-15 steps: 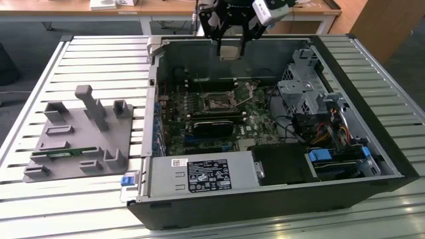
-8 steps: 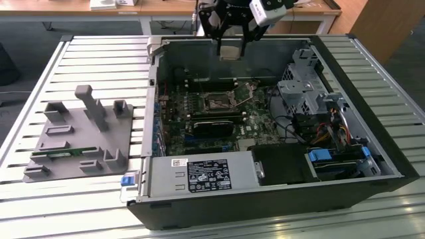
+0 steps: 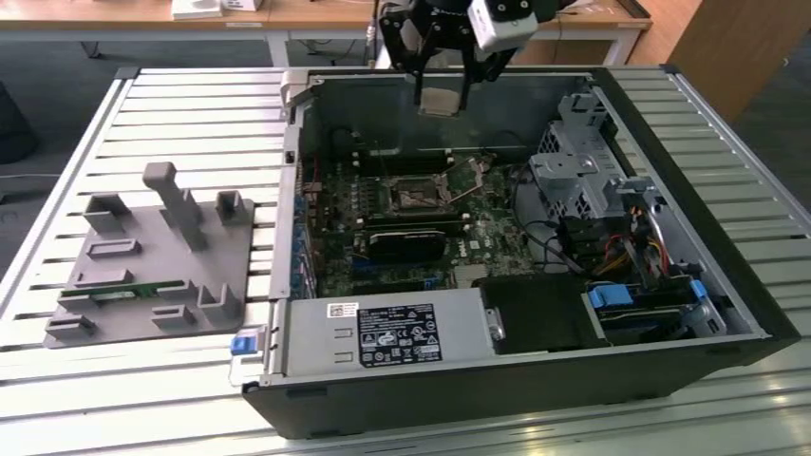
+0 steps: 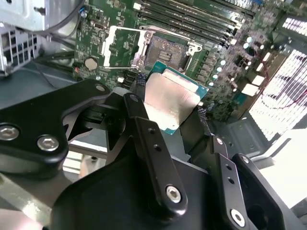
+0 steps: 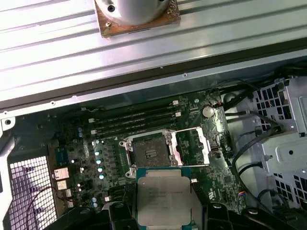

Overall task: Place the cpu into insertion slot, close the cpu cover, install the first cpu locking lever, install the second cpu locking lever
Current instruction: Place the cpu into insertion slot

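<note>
My gripper (image 3: 442, 99) hangs over the far side of the open computer case, shut on the cpu (image 3: 440, 101), a small pale silvery square chip. In both wrist views the cpu (image 4: 170, 98) (image 5: 165, 196) sits clamped between the black fingers (image 4: 144, 129), lifted well above the green board. The insertion slot (image 3: 412, 193) (image 4: 168, 49) (image 5: 148, 150) lies bare and dark below it. The cpu cover (image 4: 122, 45) (image 5: 192, 146) is swung open beside the slot. I can make out the locking levers.
A grey holder fixture (image 3: 152, 256) stands on the slatted table at the exterior view's left. Inside the case are a black finned block (image 3: 405, 242), a power supply (image 3: 386, 334), a metal drive cage (image 3: 576, 176) and cables. Case walls ring the board.
</note>
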Motion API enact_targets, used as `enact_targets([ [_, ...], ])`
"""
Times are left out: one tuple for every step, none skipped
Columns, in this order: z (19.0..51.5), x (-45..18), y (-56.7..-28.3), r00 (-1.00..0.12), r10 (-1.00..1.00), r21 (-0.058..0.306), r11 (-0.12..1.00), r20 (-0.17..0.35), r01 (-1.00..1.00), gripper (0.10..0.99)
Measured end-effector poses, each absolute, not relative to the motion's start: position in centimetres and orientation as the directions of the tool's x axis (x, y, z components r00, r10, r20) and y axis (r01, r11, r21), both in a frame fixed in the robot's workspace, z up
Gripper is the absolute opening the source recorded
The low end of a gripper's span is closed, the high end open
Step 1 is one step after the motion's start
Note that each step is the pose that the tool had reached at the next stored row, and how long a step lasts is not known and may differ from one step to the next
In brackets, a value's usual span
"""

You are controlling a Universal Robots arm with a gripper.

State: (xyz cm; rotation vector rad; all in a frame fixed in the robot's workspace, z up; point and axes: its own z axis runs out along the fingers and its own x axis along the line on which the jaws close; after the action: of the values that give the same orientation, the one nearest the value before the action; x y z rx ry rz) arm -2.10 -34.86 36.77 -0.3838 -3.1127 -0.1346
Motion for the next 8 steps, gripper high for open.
enact_targets([
  [36.76, -2.1, -34.86, -0.967, 0.256, 0.084, 0.963, 0.013, 0.256, 0.537],
  [36.76, -2.1, -34.86, -0.963, 0.27, 0.084, 0.959, 0.013, 0.27, 0.537],
  [36.75, -2.1, -34.86, -0.959, 0.284, 0.083, 0.955, 0.013, 0.284, 0.537],
  [36.74, -2.11, -34.86, -0.955, 0.297, 0.083, 0.951, 0.012, 0.297, 0.537],
  [36.72, -2.11, -34.86, -0.95, 0.311, 0.083, 0.947, 0.012, 0.311, 0.537],
  [36.71, -2.1, -34.86, -0.946, 0.325, 0.083, 0.942, 0.012, 0.325, 0.537],
  [36.7, -2.1, -34.86, -0.942, 0.336, 0.083, 0.938, 0.012, 0.336, 0.537],
  [36.69, -2.1, -34.86, -0.938, 0.347, 0.083, 0.934, 0.012, 0.347, 0.537],
])
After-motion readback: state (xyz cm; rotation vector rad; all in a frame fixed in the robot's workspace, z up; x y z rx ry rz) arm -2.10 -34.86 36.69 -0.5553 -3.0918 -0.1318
